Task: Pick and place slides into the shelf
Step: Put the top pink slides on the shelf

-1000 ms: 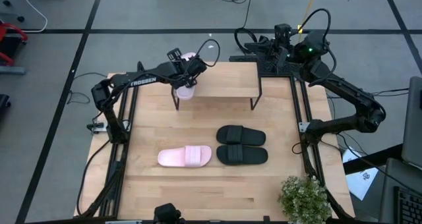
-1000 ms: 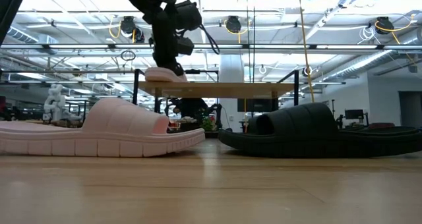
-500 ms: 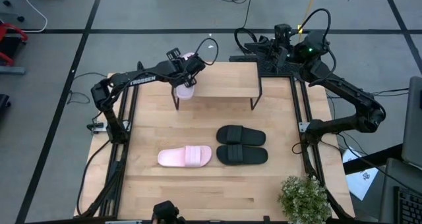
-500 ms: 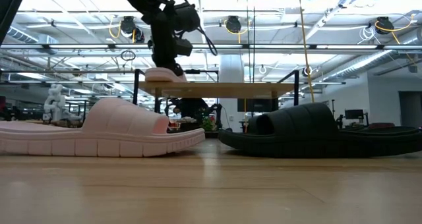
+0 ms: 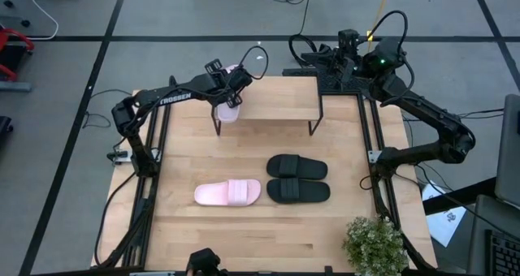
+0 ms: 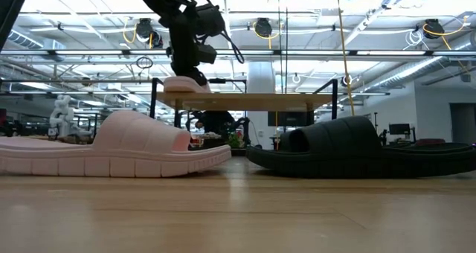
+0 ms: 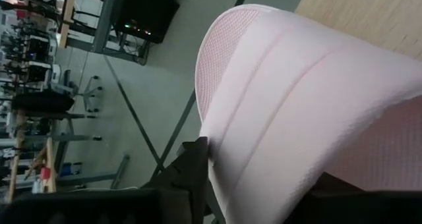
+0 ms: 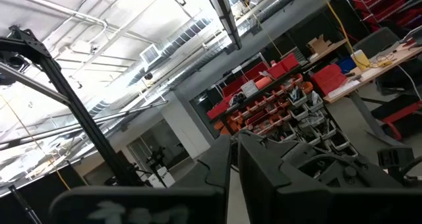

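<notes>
**Inspector:** Starting at the left, what was found?

**Assistant:** The left gripper (image 5: 230, 93) was at the far left corner of the shelf (image 5: 280, 105), opening to release a pale pink slide (image 5: 228, 112) resting on that corner. The left wrist view showed the strap (image 7: 310, 112) close up, with one dark finger (image 7: 191, 168) against it. The other finger was hidden.

**Inspector:** And on the table?

**Assistant:** The second pink slide (image 5: 228, 192) lay near the middle of the tabletop (image 5: 244, 235). Just to its right, the black pair (image 5: 297, 178) lay side by side, touching. The low view merged that pair into a single black outline (image 6: 357, 158).

**Inspector:** The right side?

**Assistant:** The right gripper (image 5: 325, 62) waited beyond the shelf's far right corner. Its wrist view showed the fingers (image 8: 221, 165) almost together, holding nothing, with only the room behind. A potted plant (image 5: 375, 245) stood at the near right corner, cut off by the edge of the overhead picture.
</notes>
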`<state>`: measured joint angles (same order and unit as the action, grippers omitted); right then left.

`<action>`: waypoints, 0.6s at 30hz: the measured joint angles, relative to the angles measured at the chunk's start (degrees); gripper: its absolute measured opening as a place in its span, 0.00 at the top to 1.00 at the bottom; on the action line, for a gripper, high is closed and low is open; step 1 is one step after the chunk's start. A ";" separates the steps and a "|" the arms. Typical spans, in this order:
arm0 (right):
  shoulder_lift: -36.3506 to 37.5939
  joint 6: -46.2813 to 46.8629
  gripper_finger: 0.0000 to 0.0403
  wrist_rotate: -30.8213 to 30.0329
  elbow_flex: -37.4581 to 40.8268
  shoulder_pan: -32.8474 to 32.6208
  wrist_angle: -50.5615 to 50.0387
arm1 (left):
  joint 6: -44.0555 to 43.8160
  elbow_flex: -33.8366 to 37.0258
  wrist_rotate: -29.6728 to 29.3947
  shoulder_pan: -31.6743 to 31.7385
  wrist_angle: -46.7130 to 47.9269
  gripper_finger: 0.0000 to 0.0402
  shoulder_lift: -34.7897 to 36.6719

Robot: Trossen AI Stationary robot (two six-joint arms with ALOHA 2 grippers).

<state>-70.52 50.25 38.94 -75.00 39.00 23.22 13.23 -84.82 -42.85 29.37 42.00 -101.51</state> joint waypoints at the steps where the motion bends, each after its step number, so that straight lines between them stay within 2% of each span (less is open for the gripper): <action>1: 0.00 0.01 0.94 0.00 0.00 0.00 0.00 | -0.06 0.00 0.22 -0.14 -0.06 0.67 0.06; 13: -0.17 -0.01 0.94 -0.11 0.00 0.00 -1.71 | -1.00 0.07 1.78 -0.69 1.61 0.55 4.52; 18: -0.17 0.01 0.94 -0.12 0.00 0.00 -1.70 | -3.16 0.07 4.89 -3.11 3.86 0.53 8.79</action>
<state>-70.70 50.26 38.82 -75.00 39.00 21.52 10.07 -84.75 -37.96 26.26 45.87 -92.71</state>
